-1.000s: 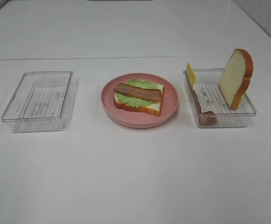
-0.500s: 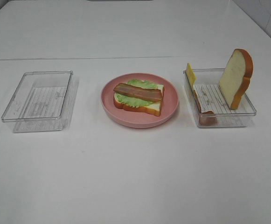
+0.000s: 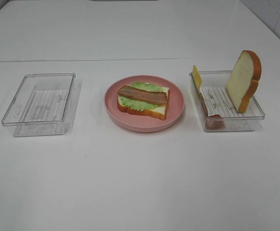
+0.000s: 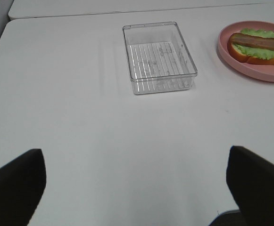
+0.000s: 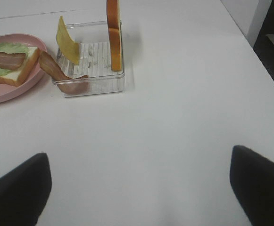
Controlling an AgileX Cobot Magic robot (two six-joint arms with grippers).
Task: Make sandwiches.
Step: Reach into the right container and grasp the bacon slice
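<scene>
A half-built sandwich lies on the pink plate (image 3: 144, 126) at the table's middle: a bread slice (image 3: 154, 112), green lettuce (image 3: 131, 102) and a brown bacon strip (image 3: 143, 95) on top. In the right clear tray (image 3: 236, 122) a second bread slice (image 3: 244, 81) stands upright, a yellow cheese square (image 3: 196, 76) leans on the left wall, and another bacon strip (image 3: 211, 113) hangs over the rim. Neither arm shows in the high view. My left gripper (image 4: 136, 188) and right gripper (image 5: 139, 188) are open and hold nothing, well short of the trays.
An empty clear tray (image 3: 39, 103) sits left of the plate. The table's right edge (image 5: 250, 44) runs close to the right tray. A seam crosses the table behind the trays.
</scene>
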